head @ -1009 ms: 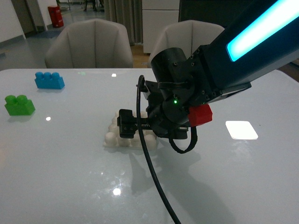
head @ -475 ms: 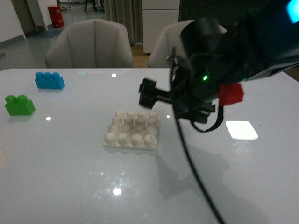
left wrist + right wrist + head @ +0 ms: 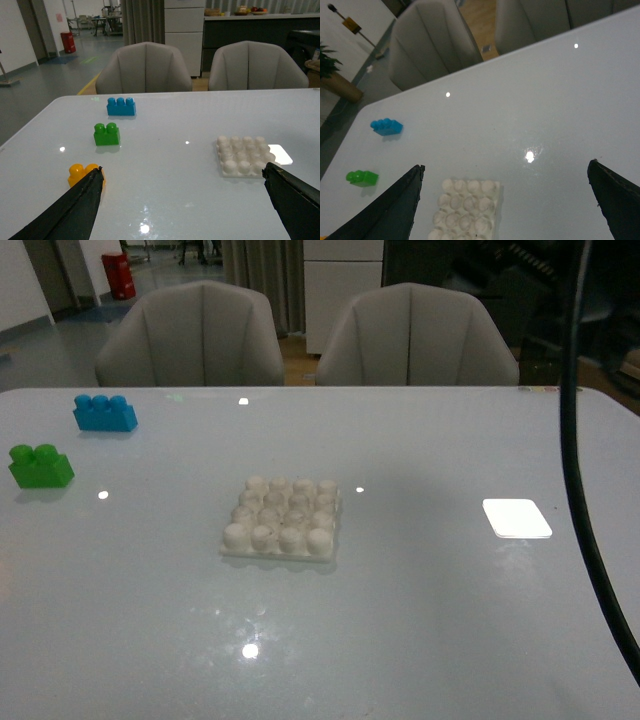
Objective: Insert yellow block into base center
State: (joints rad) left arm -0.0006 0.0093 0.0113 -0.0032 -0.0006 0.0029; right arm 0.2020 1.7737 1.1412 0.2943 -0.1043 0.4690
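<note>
My left end effector point(image 3: 182, 169) and right end effector point(image 3: 505, 165) gape wide, empty; a skewed grab could skid the yellow block point(image 3: 79, 172), eight o'clock of the base point(image 3: 244, 155).

a glossy white counter point(image 3: 450, 640) catches small spots of ceiling light. behind it stand two pale padded seats, the left chair point(image 3: 190, 335) and the right chair point(image 3: 415, 335). beyond them, a grey curtain point(image 3: 258, 270), a white cabinet point(image 3: 342, 285), and a red bin point(image 3: 118, 275) on the shiny grey floor point(image 3: 50, 340).
</note>
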